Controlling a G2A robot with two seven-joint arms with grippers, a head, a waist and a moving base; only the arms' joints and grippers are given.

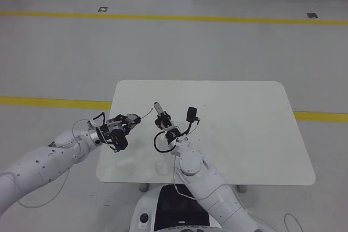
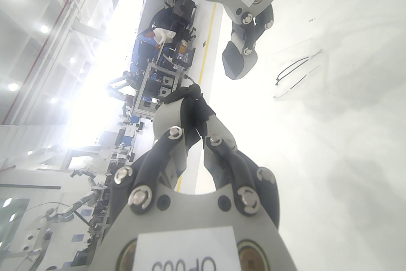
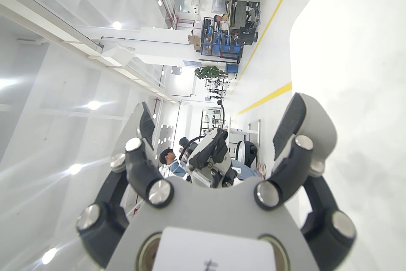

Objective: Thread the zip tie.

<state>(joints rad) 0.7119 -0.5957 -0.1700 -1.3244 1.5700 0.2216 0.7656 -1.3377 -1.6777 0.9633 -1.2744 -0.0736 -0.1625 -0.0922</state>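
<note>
Top view, zip tie (image 1: 146,113): thin and black, bent in a small curve. It hangs in the air over the 9 o'clock side of the table (image 1: 249,116).
Zip tie's ends: one end sits in the left gripper (image 1: 131,119). The free end points to 2 o'clock, toward the right gripper (image 1: 158,107).
Left gripper: its fingers are squeezed tight on the zip tie. It is at 8 o'clock from the right gripper.
Right gripper: its fingers are spread wide and it holds nothing. Its tip is just beside the zip tie's free end. I cannot tell if they touch.
Strips (image 2: 293,67): a few more thin black strips lie flat on the table, apart from both grippers.
</note>
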